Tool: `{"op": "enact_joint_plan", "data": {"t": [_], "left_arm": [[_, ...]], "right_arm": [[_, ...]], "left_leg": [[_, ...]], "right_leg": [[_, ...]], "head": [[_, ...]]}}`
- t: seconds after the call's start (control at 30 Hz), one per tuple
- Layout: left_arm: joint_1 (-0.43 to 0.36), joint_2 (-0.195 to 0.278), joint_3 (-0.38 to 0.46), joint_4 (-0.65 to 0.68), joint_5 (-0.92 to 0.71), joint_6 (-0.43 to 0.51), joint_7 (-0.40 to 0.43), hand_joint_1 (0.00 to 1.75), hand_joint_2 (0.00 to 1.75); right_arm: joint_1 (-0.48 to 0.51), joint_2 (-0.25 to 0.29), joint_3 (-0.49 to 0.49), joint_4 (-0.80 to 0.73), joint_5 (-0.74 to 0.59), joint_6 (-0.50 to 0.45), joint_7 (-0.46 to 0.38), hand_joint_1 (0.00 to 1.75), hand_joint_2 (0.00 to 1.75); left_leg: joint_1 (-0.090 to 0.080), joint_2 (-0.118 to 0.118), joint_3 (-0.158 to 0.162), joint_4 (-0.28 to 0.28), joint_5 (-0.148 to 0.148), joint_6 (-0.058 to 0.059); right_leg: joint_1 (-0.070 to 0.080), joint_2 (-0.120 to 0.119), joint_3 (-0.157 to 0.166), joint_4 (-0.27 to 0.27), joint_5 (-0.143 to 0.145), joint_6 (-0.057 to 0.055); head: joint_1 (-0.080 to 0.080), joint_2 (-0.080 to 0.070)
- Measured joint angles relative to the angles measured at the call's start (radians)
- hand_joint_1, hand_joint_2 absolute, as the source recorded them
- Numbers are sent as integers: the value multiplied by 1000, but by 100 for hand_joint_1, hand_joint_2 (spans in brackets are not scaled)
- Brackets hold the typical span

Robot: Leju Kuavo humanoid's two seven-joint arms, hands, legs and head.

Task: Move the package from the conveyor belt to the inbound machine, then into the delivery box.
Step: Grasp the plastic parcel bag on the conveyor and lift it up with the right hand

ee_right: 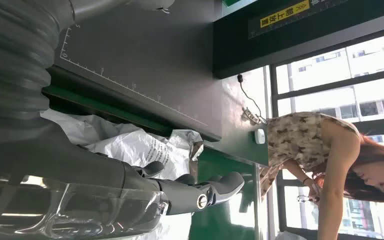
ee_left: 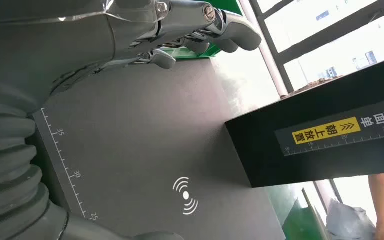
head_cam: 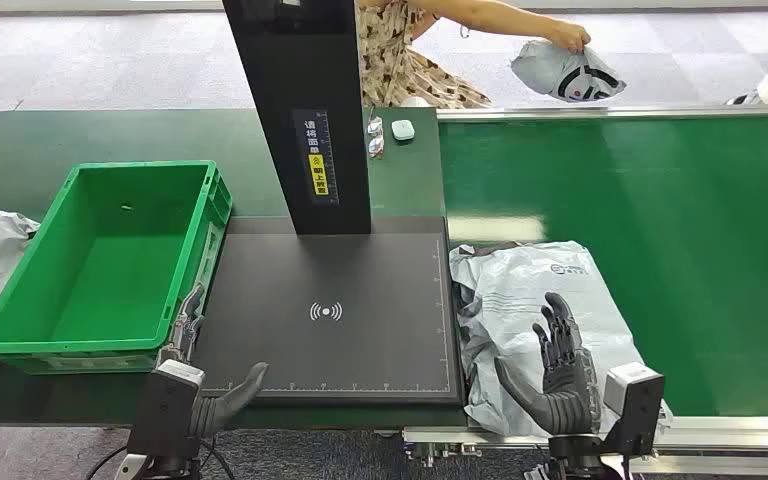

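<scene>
**Grey package waiting at the belt's near end under an open right hand**

The right hand [head_cam: 557,365] is hovering over the grey poly-mailer package [head_cam: 540,310], fingers spread and holding nothing; whether the fingertips are touching the plastic is hard to tell. The package is lying on the green conveyor belt [head_cam: 680,220], just beside the black scanner platform [head_cam: 360,290] of the inbound machine, its near edge partly hiding behind the hand. The left hand [head_cam: 200,385] is sitting low at the platform's front corner, open and holding nothing, its fingers partly cut off. The green delivery crate [head_cam: 20,300] is standing beside the platform with nothing visible inside. At the far side, a person's hand [head_cam: 568,38] is holding another grey bag [head_cam: 568,72].
</scene>
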State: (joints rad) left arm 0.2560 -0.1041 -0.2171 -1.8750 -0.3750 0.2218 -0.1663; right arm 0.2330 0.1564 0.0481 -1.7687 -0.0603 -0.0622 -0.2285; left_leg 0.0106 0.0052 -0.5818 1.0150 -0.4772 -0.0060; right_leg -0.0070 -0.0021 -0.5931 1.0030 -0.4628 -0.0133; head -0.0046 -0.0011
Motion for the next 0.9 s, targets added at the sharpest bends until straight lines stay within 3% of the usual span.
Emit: {"op": "enact_joint_plan", "data": {"t": [0.27, 0.4, 0.53, 0.7, 0.8, 0.9], "left_arm": [[0, 0, 0, 0, 2, 0, 5, 0, 175], [0, 0, 0, 0, -2, -4, 10, 0, 175], [5, -2, 0, 0, -15, -18, 17, 0, 175], [8, -1, 0, 0, -14, -35, 7, 0, 175], [8, 1, 0, 0, -2, -42, -4, 0, 175], [5, 6, 0, 1, 19, -50, -15, 0, 175]], "right_arm": [[-1, 0, 0, 2, 47, -32, -2, 0, 175], [0, -3, -1, -4, 340, -191, 27, 0, 175], [3, -11, -27, -10, 736, -286, 138, 0, 175], [-2, -56, -112, 6, 967, -201, 231, 0, 175], [-18, -103, -186, 31, 983, -146, 231, 0, 175], [-33, -164, -244, 66, 929, -3, 211, 0, 175]], "left_leg": [[0, 0, 0, 0, 0, 0], [0, 0, 0, 0, 0, 0], [0, 0, 0, 0, 0, 0], [0, 0, 0, 0, 0, 0], [-1, 0, 0, 0, 0, 1], [-1, 0, 0, 0, -1, 1]], "right_leg": [[0, 0, 0, 0, 0, 0], [0, 0, 0, 0, 0, 0], [0, 0, 0, 0, 0, 0], [0, 0, 0, 0, 0, 0], [-1, 0, 0, 0, 0, 0], [-1, 0, 0, -1, 0, 0]], "head": [[0, 0], [0, 0], [0, 0], [0, 0], [0, 0], [0, 0]]}}
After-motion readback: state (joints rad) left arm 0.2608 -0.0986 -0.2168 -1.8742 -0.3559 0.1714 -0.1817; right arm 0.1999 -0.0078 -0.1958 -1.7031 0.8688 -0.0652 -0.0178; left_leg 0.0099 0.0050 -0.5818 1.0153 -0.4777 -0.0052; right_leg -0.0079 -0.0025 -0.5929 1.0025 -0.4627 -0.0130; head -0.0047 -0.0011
